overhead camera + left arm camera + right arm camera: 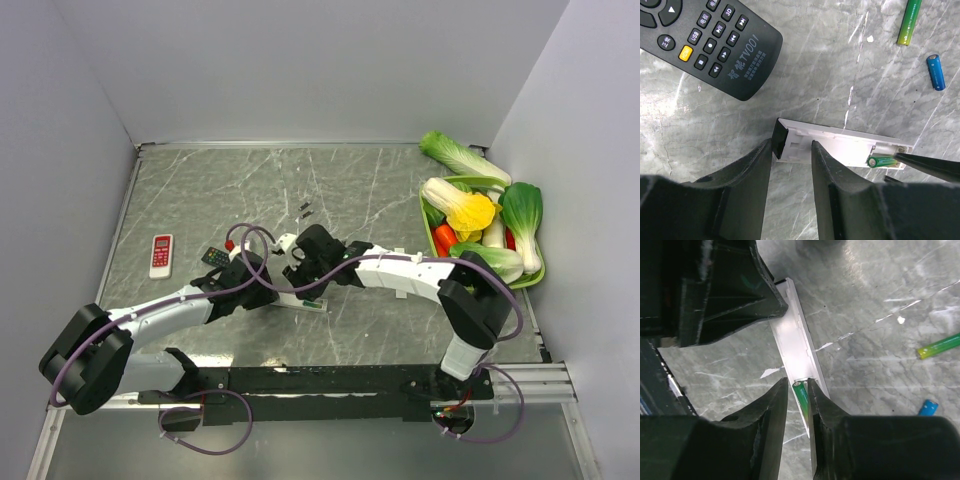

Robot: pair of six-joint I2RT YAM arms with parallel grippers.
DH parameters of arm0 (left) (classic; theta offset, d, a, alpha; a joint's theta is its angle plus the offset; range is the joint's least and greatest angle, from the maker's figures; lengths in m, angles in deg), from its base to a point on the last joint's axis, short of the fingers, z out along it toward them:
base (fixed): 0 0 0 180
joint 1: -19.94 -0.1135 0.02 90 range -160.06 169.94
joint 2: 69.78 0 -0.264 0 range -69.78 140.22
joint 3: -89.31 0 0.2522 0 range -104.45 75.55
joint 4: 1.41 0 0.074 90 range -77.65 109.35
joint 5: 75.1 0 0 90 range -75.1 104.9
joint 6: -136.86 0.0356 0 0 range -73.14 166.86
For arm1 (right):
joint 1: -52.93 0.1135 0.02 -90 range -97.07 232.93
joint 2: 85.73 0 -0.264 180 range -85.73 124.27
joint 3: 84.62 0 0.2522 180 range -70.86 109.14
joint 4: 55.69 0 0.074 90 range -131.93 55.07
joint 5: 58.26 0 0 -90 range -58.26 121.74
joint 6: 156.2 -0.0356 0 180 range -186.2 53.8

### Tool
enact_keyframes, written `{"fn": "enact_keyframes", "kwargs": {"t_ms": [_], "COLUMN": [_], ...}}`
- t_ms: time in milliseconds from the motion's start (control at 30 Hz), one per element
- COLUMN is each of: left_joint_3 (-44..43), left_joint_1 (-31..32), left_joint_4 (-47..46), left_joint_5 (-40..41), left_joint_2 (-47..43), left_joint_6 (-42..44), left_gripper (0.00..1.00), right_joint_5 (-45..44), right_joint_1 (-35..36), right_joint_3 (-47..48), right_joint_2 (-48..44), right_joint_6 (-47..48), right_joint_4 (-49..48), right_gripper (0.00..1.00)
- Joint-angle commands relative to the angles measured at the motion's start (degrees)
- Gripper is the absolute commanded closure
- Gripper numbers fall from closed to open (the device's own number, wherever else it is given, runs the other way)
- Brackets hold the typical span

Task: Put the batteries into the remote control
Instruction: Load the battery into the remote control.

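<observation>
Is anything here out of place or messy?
The green basket heaped with vegetables at the table's right edge seems unrelated to loading batteries, and one leafy cabbage sticks out beyond its far rim. A green battery and a blue battery lie loose on the table.

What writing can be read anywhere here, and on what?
"TV001": black remote, after Chinese characters.
"USB": one of its buttons.
"3D": another button.
Unreadable, too small or blurred: green battery in the compartment, loose green battery, blue battery, red-and-white remote.
</observation>
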State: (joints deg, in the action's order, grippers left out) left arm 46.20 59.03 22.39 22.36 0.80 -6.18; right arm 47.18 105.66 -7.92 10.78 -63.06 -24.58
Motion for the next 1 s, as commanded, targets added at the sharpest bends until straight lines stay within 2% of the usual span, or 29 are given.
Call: {"fn": "enact_keyframes", "kwargs": {"t_ms": [0, 700, 967], "left_joint_3": [1.0, 0.9, 0.9], "left_joint_1": [0.4, 0.5, 0.5], "left_joint_4": [3.4, 3.5, 3.5], "left_joint_5": [0.4, 0.4, 0.4], "left_joint_2": [0.6, 1.0, 1.0], "left_joint_6": [1.0, 1.1, 1.0], "left_gripper": [0.58, 0.58, 0.58], "right_joint_5": [-1.2, -3.9, -3.6], "right_joint_1": [1.2, 2.3, 2.6], "right_joint_3": [2.8, 2.8, 1.2], "right_joint_2": [2.2, 5.4, 4.4], "right_joint_6": [1.3, 1.6, 1.4], "right_joint_4": [0.1, 2.6, 2.5], "right_gripper": [0.69, 0.71, 0.75]}}
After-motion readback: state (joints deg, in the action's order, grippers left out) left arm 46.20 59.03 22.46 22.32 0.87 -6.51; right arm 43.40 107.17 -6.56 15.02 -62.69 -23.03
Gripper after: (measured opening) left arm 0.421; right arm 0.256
